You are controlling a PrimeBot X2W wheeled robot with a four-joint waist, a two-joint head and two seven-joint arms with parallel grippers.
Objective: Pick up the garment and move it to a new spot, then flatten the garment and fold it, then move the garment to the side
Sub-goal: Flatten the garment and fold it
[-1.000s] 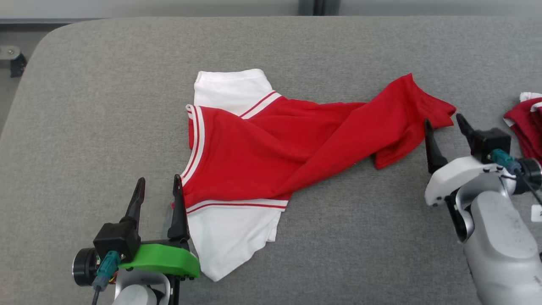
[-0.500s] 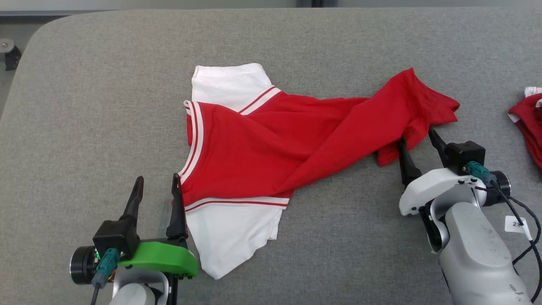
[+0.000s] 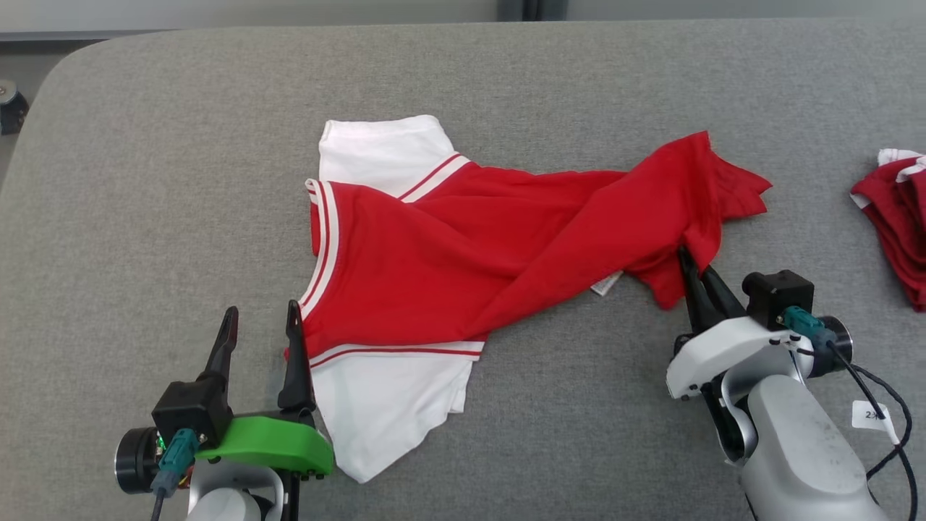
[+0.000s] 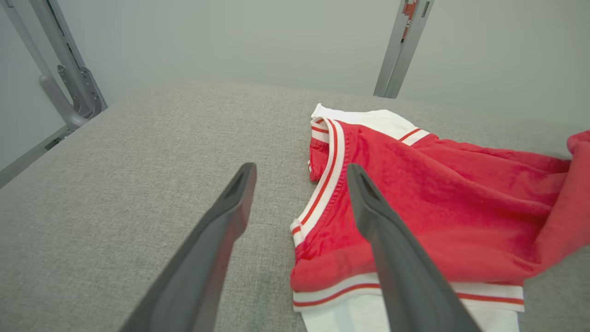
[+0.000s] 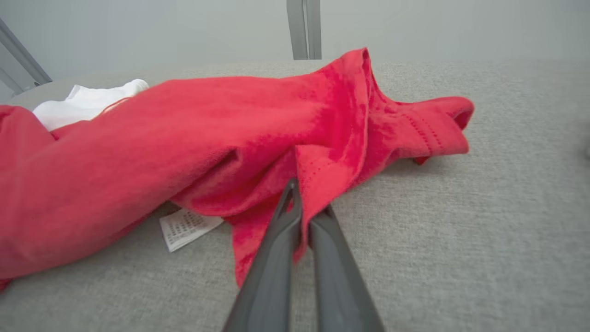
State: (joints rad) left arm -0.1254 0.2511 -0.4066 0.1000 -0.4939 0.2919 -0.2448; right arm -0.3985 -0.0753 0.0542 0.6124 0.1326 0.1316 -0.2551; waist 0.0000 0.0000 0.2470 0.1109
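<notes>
The garment [image 3: 463,253], a red jersey with white sleeves and red-and-white striped trim, lies crumpled across the middle of the grey surface [image 3: 145,181]. Its striped neckline faces 9 o'clock. One white sleeve points to 12 o'clock and the other to 6 o'clock. The red body is twisted into a thick band running out toward 3 o'clock, where the hem bunches into folds.

The right gripper [image 3: 693,264] reaches in from 5 o'clock with its two dark fingers pressed together on a flap of that red hem, so the cloth is pinched between them. A white care label [image 3: 606,286] pokes out from under the twisted band, just at 9 o'clock of the pinch, and lies flat on the surface.

The left gripper [image 3: 262,311] sits at 7 o'clock with its fingers spread wide and nothing between them. Its inner finger crosses the edge of the jersey by the neckline, though I cannot tell from here whether it touches the cloth.

At the far 3 o'clock edge lies a separate heap of red cloth [image 3: 893,217] with a little white showing, well apart from the garment.
</notes>
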